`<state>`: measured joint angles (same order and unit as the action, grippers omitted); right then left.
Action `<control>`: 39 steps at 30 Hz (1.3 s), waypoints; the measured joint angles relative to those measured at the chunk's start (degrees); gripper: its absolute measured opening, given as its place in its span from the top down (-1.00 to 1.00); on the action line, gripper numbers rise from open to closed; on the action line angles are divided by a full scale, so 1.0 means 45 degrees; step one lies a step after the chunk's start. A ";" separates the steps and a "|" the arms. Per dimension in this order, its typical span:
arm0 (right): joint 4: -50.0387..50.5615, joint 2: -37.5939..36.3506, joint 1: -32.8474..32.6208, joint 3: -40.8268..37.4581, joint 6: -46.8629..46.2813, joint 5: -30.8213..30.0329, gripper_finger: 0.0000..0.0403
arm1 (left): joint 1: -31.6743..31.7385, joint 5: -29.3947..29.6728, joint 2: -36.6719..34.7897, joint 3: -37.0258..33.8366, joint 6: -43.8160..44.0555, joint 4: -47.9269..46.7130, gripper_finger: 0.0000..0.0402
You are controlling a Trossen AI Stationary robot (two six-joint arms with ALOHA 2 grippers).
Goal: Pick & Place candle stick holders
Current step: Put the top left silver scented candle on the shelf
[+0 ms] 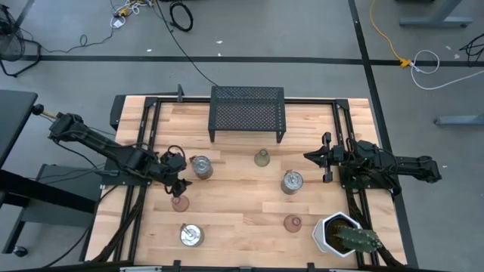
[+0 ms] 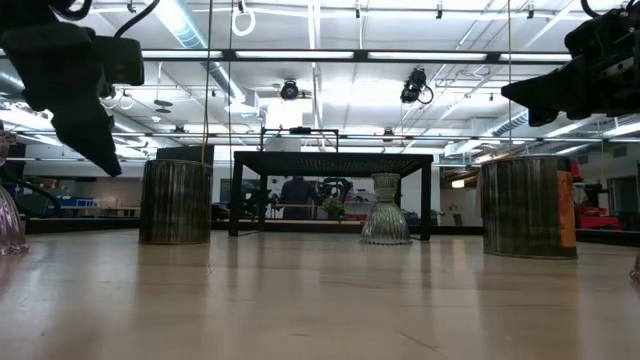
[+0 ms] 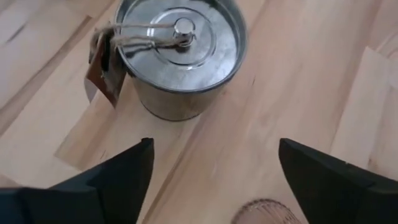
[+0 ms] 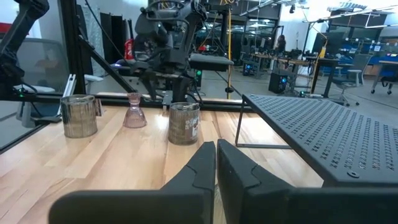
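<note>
The left gripper point(image 1: 178, 183) is seen at the centre left of the high view, directly above a small pink tinted-glass cup point(image 1: 179, 202). Its fingers point(image 3: 118, 177) are spread wide and nothing is held between them; the rim of the pink cup is visible just below them in the left wrist view.

A silvery metal can-like holder point(image 1: 202, 167) with a paper tag stands just to the right of this gripper. A second silvery holder point(image 1: 191, 235) is placed at the lower left of the wooden table point(image 1: 242, 227), and a third one point(image 1: 293, 181) is right of the centre. An olive-green glass cup point(image 1: 262, 158) stands in front of the black mesh rack point(image 1: 247, 112). Another pink glass cup point(image 1: 293, 223) is found at the lower right, near the white hexagonal pot with a cactus point(image 1: 342, 234).

The right gripper point(image 1: 311, 157) is kept at the right side, fully closed and empty.
</note>
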<state>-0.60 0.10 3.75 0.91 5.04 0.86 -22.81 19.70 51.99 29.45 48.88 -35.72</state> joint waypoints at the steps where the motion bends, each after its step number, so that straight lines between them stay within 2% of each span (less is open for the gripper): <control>1: 0.0004 0.0000 0.0000 0.0002 -0.0004 0.0000 0.90 | 0.0000 0.0004 0.0000 -0.0124 -0.0004 0.0155 -0.78; 11: 0.0004 0.0000 0.0002 0.0004 0.0000 0.0000 0.90 | 0.0004 0.0432 0.0000 -0.1511 -0.0109 0.2617 -0.98; 23: 0.0000 0.0000 0.0004 0.0004 -0.0002 0.0001 0.90 | 0.0029 0.2158 0.0021 -0.1865 -0.0632 0.3269 -0.98; 32: 0.0000 0.0000 0.0005 0.0000 0.0000 0.0000 0.90 | 0.0024 0.2464 0.0029 -0.1865 -0.0816 0.3522 -0.98; 39: 0.0004 0.0000 0.0005 0.0004 0.0000 0.0000 0.90 | 0.0024 0.3371 0.0034 -0.1865 -0.0818 0.3551 -0.98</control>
<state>-0.58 0.10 3.77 0.93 5.04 0.86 -22.70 34.87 52.14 21.06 45.20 -19.74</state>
